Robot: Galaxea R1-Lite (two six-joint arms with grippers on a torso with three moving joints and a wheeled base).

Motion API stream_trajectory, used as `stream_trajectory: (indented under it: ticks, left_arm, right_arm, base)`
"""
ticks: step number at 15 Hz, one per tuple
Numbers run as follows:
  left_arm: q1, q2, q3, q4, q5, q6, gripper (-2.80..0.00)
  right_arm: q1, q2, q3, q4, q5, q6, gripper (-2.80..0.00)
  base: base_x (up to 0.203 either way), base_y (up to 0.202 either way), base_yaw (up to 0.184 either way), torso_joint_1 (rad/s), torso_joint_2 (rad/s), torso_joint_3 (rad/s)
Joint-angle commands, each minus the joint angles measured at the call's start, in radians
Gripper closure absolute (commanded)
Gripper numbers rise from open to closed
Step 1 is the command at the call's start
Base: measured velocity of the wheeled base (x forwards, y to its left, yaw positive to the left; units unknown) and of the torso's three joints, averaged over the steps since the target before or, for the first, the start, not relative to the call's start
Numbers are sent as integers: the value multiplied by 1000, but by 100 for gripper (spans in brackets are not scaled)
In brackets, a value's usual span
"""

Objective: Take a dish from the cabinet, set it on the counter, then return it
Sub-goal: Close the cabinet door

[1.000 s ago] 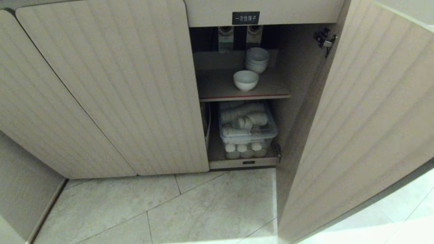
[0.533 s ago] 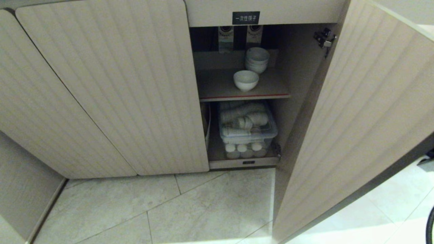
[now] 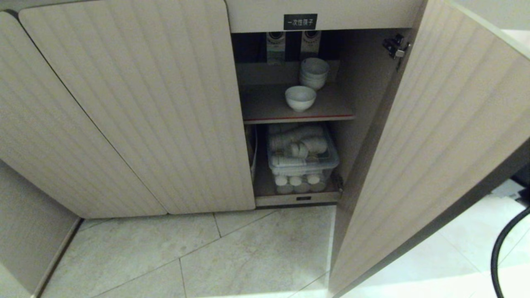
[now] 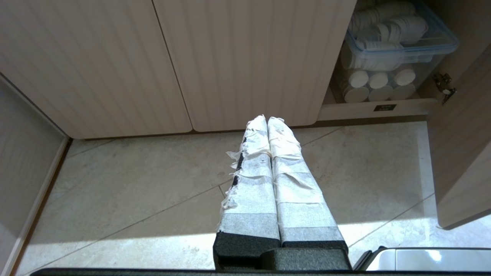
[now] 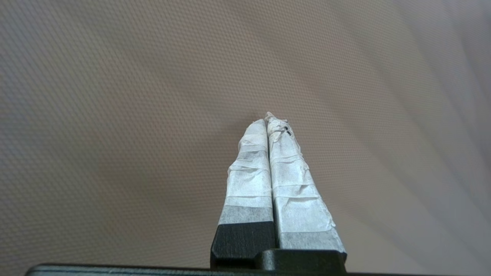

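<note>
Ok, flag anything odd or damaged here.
The white tape wrapping both pincers is fraying: loose shreds hang off the left pincer, and the right pincer has a torn tip. The dish sits upright, undamaged.

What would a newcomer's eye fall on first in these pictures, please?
The open cabinet, its door swung out to the right. On its red-edged shelf a lone white dish sits in front of a stack of bowls, and below them a clear box holds white cups.

dish (image 3: pixel 300 98) on shelf (image 3: pixel 269 108), before stack (image 3: pixel 314 73)
</note>
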Motion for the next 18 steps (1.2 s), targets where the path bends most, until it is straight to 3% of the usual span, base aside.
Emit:
stream_trajectory:
  ticks: [1, 11, 18]
  left_arm:
    - [0, 0, 0, 0, 0, 0, 0]
    - [0, 0, 0, 0, 0, 0, 0]
    - [0, 0, 0, 0, 0, 0, 0]
  right_arm:
    - [0, 39, -8, -23, 2, 0, 0]
    - [8, 135, -25, -52, 7, -96, 0]
    - [18, 269, -141, -39, 6, -242, 0]
  base:
    - [0, 0, 0, 0, 0, 0]
    - [0, 0, 0, 0, 0, 0]
    - [0, 0, 0, 0, 0, 0]
